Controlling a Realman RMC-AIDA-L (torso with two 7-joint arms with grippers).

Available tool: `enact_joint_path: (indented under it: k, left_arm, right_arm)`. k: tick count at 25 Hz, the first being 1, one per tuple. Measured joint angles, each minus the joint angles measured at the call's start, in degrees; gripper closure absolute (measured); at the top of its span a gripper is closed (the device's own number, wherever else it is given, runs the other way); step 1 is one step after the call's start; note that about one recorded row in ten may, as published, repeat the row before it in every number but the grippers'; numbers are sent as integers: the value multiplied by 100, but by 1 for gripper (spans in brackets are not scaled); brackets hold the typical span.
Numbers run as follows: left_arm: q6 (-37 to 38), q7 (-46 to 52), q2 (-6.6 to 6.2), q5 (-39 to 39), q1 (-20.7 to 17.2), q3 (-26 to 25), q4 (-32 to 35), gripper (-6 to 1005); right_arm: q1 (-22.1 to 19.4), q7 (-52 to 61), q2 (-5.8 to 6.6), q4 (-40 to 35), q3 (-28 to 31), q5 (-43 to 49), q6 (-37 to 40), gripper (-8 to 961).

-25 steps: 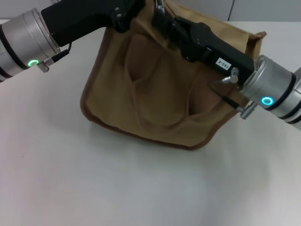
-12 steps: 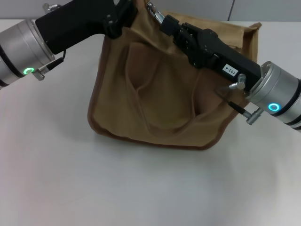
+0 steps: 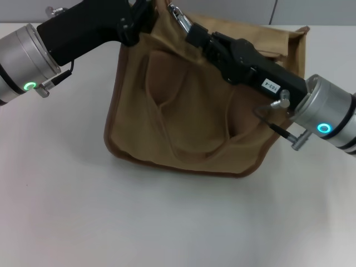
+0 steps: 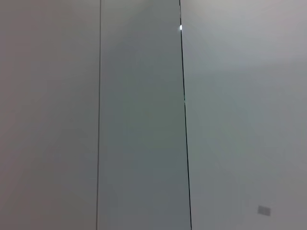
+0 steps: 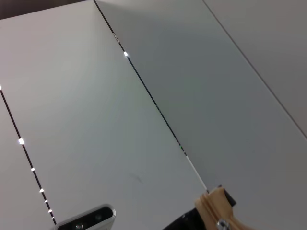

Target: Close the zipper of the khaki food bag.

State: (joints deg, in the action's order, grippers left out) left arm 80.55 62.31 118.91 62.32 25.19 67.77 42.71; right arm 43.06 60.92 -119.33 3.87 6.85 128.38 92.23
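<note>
The khaki food bag stands tilted on the white table, its looped handles facing me. My left gripper is shut on the bag's top left corner and holds it up. My right gripper reaches in from the right along the top edge. It is shut on the zipper's silver pull tab, close to the left gripper. The zipper line itself is hidden behind both arms. In the right wrist view a scrap of khaki fabric with a silver bit shows. The left wrist view holds only wall panels.
White table spreads in front of and beside the bag. The right forearm crosses over the bag's right half. Grey wall panels stand behind the table.
My right gripper has barely moved with the silver tab. The left arm shifted slightly left and the bag's top corner followed.
</note>
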Motion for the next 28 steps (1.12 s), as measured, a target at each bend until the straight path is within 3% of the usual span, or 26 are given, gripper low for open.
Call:
enact_joint_path:
  k: [13, 23, 28]
  left_arm:
    - [31, 0, 3, -64, 12, 48, 39, 971]
    - [44, 3, 18, -64, 110, 64, 6, 971]
    - [13, 3, 18, -64, 131, 73, 1, 971]
  right_arm:
    - [-394, -323, -16, -13, 203, 51, 410, 946]
    - [-20, -313, -27, 74, 136, 61, -192, 906]
    - [-8, -264, -29, 80, 153, 69, -317, 715]
